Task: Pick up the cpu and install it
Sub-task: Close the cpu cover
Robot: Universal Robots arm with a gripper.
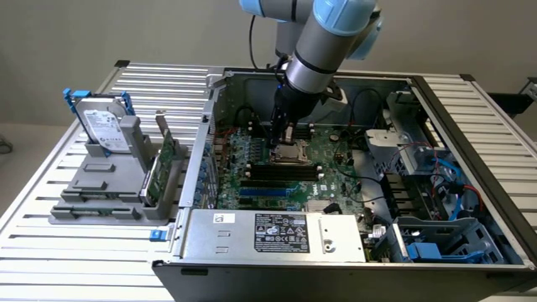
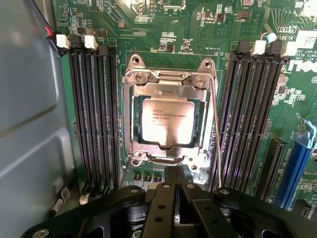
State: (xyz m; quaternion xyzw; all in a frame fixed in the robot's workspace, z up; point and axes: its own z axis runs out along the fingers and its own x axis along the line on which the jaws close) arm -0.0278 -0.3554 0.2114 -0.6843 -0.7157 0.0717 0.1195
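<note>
One Universal Robots arm (image 1: 323, 44) reaches down into an open computer case (image 1: 470, 126) that lies on a slatted metal surface (image 1: 50, 264). The gripper (image 1: 287, 133) hangs over the motherboard (image 1: 336, 182), above the processor socket (image 1: 291, 153). In the wrist view the gripper (image 2: 175, 171) has its two black fingers (image 2: 166, 196) pressed together with nothing between them. The cpu (image 2: 166, 120) lies flat in the socket's metal frame (image 2: 132, 119), its silver printed top facing up, apart from the fingertips. A thin wire lever (image 2: 216, 134) runs along one side of the frame. Banks of black memory slots (image 2: 94, 119) flank the socket on both sides. At the exterior view's left, outside the case, a hard drive (image 1: 107, 131) with blue handles stands upright in a grey holder (image 1: 97, 189).
</note>
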